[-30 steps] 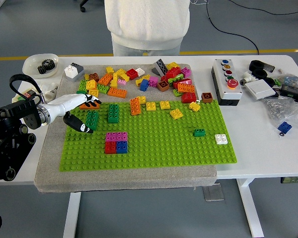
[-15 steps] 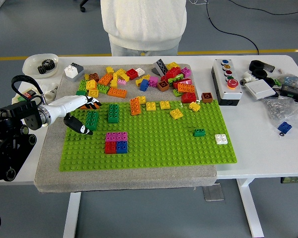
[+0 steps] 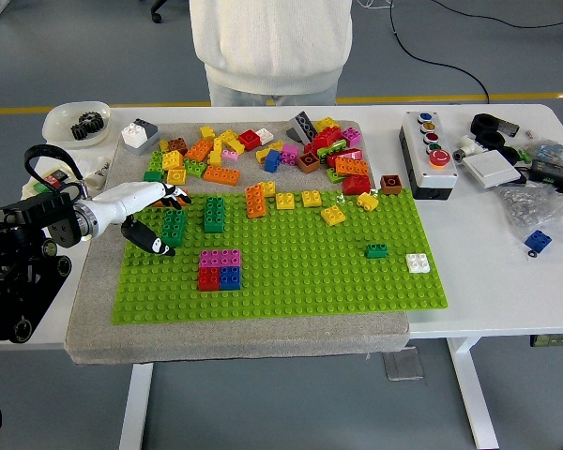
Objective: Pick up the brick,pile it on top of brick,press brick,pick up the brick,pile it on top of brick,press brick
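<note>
The hand (image 3: 150, 214) is white with black fingertips, on a black arm. Just under its fingers lies an orange brick (image 3: 174, 199); right beside its thumb stands a dark green brick (image 3: 174, 227), and a little farther right another dark green one (image 3: 214, 214). Below and to the right sits a block (image 3: 220, 270) with magenta on top, red and blue beneath. All rest on a bright green studded baseplate (image 3: 291, 272), over a grey-beige mat (image 3: 94, 319). The pile (image 3: 263, 150) beyond the hand mixes yellow, orange, red, pink, green and brown.
</note>
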You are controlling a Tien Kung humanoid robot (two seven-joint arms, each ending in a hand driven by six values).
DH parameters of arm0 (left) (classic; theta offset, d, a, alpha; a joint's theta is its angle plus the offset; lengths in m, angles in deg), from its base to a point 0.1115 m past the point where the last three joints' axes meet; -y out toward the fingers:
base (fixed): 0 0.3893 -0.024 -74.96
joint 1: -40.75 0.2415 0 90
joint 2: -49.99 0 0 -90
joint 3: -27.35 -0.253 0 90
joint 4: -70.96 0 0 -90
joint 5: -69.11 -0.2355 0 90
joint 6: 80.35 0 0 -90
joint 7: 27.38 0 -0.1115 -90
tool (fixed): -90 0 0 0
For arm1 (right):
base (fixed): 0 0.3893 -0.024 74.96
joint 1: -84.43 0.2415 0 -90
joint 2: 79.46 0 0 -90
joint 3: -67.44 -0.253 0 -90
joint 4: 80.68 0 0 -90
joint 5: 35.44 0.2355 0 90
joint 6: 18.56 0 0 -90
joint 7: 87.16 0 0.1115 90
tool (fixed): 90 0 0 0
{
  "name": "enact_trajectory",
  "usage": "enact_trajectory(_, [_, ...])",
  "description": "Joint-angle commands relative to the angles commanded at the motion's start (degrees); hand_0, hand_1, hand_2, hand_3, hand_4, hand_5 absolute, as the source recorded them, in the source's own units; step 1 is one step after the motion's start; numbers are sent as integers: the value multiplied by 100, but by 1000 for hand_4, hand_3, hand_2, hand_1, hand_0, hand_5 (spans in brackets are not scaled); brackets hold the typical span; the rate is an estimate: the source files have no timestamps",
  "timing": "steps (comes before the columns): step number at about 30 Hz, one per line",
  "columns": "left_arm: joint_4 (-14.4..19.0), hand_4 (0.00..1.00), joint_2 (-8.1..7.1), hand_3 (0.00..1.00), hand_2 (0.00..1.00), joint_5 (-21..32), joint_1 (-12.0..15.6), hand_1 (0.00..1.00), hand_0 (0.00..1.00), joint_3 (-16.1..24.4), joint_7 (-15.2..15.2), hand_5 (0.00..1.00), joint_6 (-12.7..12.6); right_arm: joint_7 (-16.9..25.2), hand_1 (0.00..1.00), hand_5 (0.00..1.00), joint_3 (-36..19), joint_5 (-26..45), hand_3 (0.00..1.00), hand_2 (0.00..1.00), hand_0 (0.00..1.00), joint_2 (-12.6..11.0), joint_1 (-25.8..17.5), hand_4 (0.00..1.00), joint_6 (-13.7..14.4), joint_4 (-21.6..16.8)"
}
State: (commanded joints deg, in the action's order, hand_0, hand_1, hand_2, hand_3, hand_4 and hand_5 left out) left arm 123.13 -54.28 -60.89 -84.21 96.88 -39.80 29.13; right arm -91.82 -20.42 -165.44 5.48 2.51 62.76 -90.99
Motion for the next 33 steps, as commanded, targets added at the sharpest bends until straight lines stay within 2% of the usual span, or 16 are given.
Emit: enact_trajectory(33, [-223, 998, -34, 763, 737, 0, -98, 763, 900, -164, 33, 163, -161, 15, 644, 414, 17, 0, 616, 714, 741, 13, -11, 854, -15, 0])
